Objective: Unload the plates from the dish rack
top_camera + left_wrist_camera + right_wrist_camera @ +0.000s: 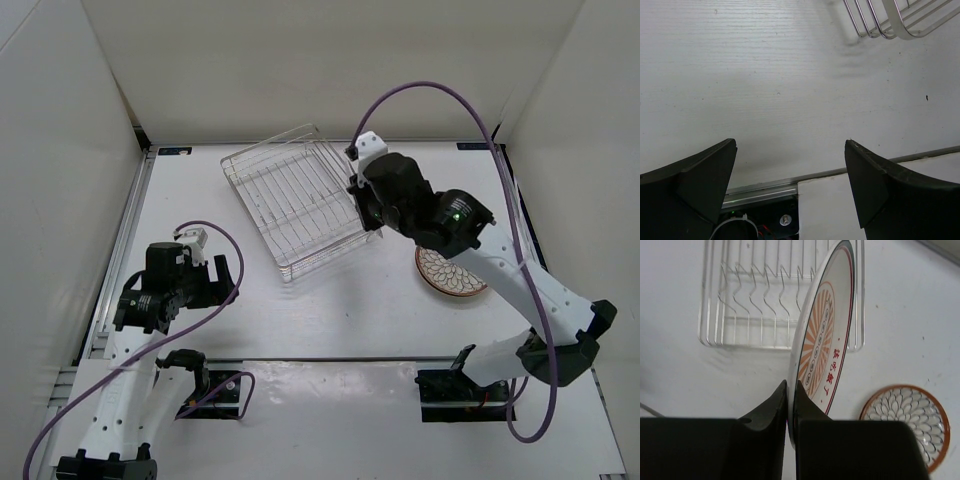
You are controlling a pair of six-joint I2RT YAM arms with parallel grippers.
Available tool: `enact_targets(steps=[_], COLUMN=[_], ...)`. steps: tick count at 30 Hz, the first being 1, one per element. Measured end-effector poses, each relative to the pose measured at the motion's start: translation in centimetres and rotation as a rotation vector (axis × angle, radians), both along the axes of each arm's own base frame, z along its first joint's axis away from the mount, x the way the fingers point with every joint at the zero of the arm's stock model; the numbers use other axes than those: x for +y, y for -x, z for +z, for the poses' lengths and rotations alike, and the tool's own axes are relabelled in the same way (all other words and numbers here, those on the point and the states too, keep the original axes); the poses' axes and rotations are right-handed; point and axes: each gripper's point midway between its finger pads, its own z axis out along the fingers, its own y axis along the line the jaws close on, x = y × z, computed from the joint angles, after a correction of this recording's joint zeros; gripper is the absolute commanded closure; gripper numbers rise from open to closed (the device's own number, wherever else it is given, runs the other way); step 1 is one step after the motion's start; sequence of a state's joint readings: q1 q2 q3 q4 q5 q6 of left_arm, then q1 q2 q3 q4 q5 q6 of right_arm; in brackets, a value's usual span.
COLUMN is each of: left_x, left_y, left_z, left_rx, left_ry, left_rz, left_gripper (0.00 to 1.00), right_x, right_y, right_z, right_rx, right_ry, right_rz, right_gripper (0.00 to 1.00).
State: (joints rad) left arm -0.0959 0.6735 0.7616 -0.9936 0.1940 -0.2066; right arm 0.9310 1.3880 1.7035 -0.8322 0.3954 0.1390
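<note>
White surface (300, 320), silver wire dish rack (293, 205) at upper centre of the frame, petal-patterned plate (452, 274) lying flat at centre right, apart from it

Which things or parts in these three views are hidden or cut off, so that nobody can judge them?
- Top view: the held plate cannot be made out under the right arm, which also covers the dish rack's right edge and part of the petal-patterned plate on the table.
- Right wrist view: the right gripper hides the held plate's lower rim; the plate hides part of the rack.
- Left wrist view: only a rack corner shows, cut by the top edge.
</note>
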Motion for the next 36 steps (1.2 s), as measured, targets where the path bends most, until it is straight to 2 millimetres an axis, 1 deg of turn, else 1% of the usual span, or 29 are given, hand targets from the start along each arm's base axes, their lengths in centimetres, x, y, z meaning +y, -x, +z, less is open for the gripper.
enact_targets(steps=[2, 4, 8, 10, 11, 13, 15, 17, 18, 20, 21, 22, 23, 25, 28, 32, 34, 35, 36], left_x=[0.0, 0.0, 0.0, -0.1, -0.2, -0.3, -0.4, -0.4, -0.4, -0.4, -0.4, -0.4, -0.4, -0.4, -0.4, -0.4, -0.4, -0.4, -0.4], left_y=[0.0, 0.0, -0.1, -0.1, -0.1, -0.1, -0.1, -0.1, -0.1, -0.1, -0.1, -0.1, -0.1, -0.1, -0.1, -0.1, -0.1, -0.1, -0.1], left_z=[0.0, -0.1, -0.4, -0.5, -0.6, -0.8, -0.9, -0.9, -0.9, -0.9, -0.9, -0.9, -0.9, -0.9, -1.1, -1.1, -1.1, -1.2, -1.2], left_rx=[0.002, 0.006, 0.024, 0.035, 0.04, 0.052, 0.06, 0.061, 0.06, 0.059, 0.059, 0.059, 0.06, 0.063, 0.073, 0.077, 0.077, 0.078, 0.078], left_ry=[0.0, -0.001, -0.002, 0.002, 0.004, 0.009, 0.013, 0.013, 0.013, 0.013, 0.013, 0.013, 0.013, 0.012, 0.011, 0.011, 0.011, 0.011, 0.011], left_rz=[0.0, 0.0, 0.0, -0.004, -0.006, -0.011, -0.015, -0.015, -0.015, -0.015, -0.015, -0.015, -0.015, -0.015, -0.015, -0.014, -0.014, -0.014, -0.014], left_gripper=[0.0, 0.0, 0.0, 0.0, 0.0, 0.0, 0.0, 0.0, 0.0, 0.0, 0.0, 0.0, 0.0, 0.0, 0.0, 0.0, 0.0, 0.0, 0.0], right_x=[-1.2, -2.4, -5.1, -6.3, -6.9, -8.0, -8.6, -8.8, -8.8, -8.5, -8.3, -8.0, -7.6, -6.2, -5.4, -3.6, -2.5, -2.1, -1.8], right_y=[0.7, 1.7, 4.4, 5.7, 6.3, 7.3, 8.1, 8.7, 9.0, 9.2, 9.2, 9.2, 9.2, 9.5, 9.6, 9.6, 9.9, 10.1, 10.2], right_z=[-1.3, -4.1, -11.5, -14.8, -16.0, -18.2, -19.7, -20.7, -21.2, -21.8, -22.0, -22.3, -22.7, -24.0, -25.9, -27.2, -27.9, -28.1, -28.5], right_rx=[0.031, 0.087, 0.244, 0.312, 0.338, 0.381, 0.407, 0.425, 0.433, 0.434, 0.43, 0.425, 0.423, 0.457, 0.486, 0.521, 0.558, 0.572, 0.591], right_ry=[0.04, 0.1, 0.239, 0.308, 0.336, 0.385, 0.411, 0.422, 0.422, 0.415, 0.41, 0.397, 0.385, 0.333, 0.334, 0.297, 0.27, 0.258, 0.255], right_rz=[-0.013, -0.021, -0.04, -0.053, -0.061, -0.076, -0.084, -0.091, -0.097, -0.106, -0.109, -0.109, -0.112, -0.101, -0.103, -0.091, -0.072, -0.064, -0.059], right_gripper=[1.0, 1.0, 1.0, 1.0, 1.0, 1.0, 1.0, 1.0, 1.0, 0.95, 0.91, 0.77, 0.74, 0.7, 0.7, 0.7, 0.63, 0.56, 0.52])
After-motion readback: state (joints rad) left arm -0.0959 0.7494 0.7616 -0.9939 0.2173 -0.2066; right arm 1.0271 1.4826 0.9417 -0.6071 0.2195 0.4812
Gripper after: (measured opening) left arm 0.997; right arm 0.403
